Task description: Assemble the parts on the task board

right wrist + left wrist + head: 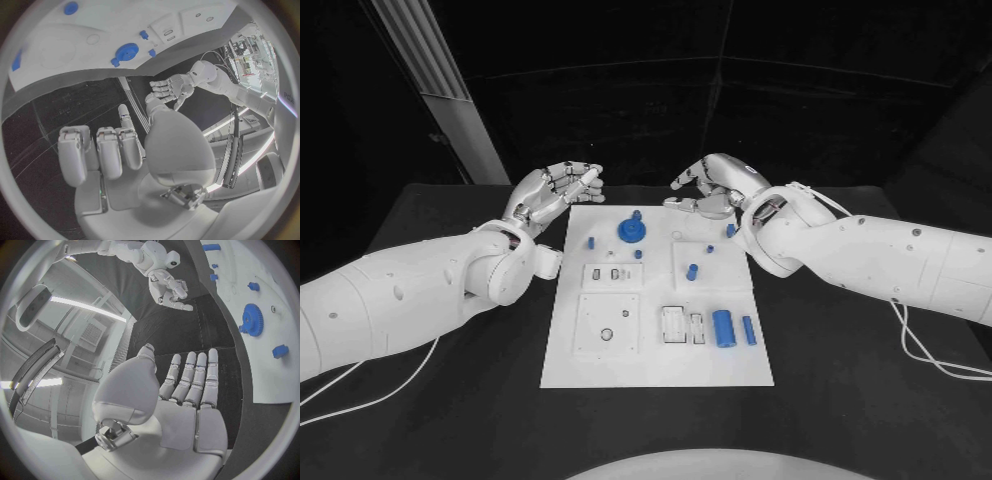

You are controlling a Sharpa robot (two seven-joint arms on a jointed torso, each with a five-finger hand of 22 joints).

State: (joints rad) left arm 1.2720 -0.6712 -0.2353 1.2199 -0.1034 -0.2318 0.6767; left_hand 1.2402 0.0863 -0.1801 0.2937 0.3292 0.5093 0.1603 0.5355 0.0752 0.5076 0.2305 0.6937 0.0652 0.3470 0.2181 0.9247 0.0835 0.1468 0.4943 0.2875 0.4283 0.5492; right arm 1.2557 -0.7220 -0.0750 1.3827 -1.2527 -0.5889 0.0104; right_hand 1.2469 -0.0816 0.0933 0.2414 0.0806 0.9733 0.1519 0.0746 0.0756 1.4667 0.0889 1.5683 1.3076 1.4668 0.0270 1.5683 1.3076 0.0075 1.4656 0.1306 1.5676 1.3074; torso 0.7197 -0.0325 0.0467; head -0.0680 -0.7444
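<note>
Board point(658, 370), white and rectangular, lies in the middle of the black table point(877, 400), its long sides running from the near edge toward the far edge. Blue gear point(633, 231) sits near the board's far edge; whether it is fully seated on its post cannot be told. Small blue pegs point(692, 270) are scattered in the far half, some apparently standing in holes. Blue cylinder point(724, 328) and a thinner blue bar point(749, 330) lie flat close to the board's right edge, in the near half, beside pale recessed fixtures point(682, 325). A square plate point(607, 326) with a round opening near the left edge appears unfilled.

As a judgement, assembly is at an early stage: several parts lie loose and several sockets look vacant.

Left hand point(553, 192) hovers at the board's far left corner, fingers loosely curled and apart, holding nothing. Right hand point(711, 185) hovers past the far edge, fingers partly curled in; nothing is visibly gripped.

Loose cables point(935, 350) trail over the table on the right. Nothing blocks access to the lying parts.
</note>
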